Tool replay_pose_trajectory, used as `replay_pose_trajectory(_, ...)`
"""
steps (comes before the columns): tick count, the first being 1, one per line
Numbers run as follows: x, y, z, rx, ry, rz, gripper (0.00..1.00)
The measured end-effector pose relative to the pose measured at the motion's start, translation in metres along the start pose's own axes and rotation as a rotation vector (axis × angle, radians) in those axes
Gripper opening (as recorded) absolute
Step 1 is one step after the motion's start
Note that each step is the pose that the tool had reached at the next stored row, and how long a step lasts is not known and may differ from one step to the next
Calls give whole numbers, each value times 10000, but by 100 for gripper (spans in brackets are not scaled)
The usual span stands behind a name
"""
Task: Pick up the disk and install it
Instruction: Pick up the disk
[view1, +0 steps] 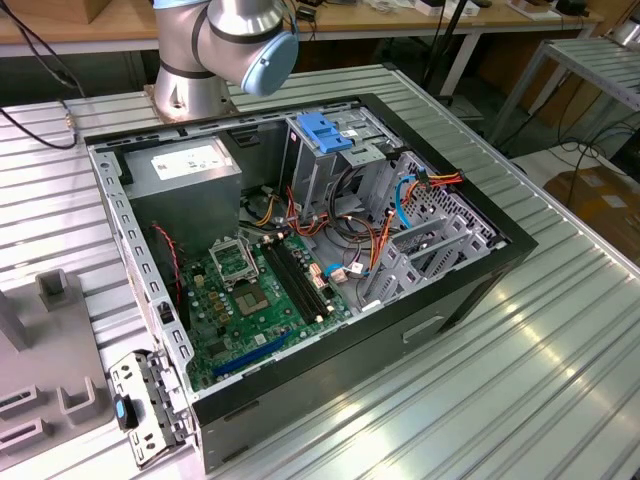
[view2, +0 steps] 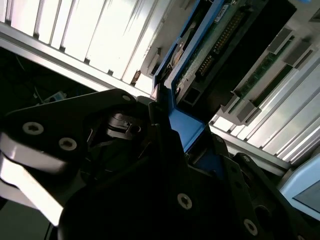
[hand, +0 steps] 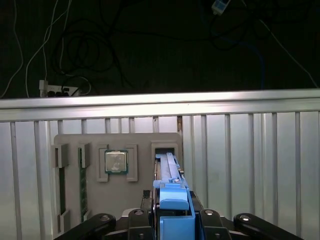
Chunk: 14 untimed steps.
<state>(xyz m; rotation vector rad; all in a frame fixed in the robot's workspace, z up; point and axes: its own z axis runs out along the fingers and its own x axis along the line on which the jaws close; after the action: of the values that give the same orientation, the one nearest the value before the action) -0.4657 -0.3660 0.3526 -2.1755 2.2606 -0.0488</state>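
On the grey holder (hand: 125, 140) lie a memory stick (hand: 82, 185), then a chip (hand: 116, 162), then the disk (hand: 167, 165), standing on edge in its slot, long axis running straight away from the gripper (hand: 173, 215), whose jaws look clenched on its blue near end.

An open computer case (view1: 400, 345) lies on the ribbed metal worktop (view1: 530, 400), green motherboard (view1: 250, 295) exposed; the arm's base (view1: 185, 85) stands just behind
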Motion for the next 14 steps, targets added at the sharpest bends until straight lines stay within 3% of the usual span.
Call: replay_pose_trajectory(14,3,-4,-163,0,-5,0,37)
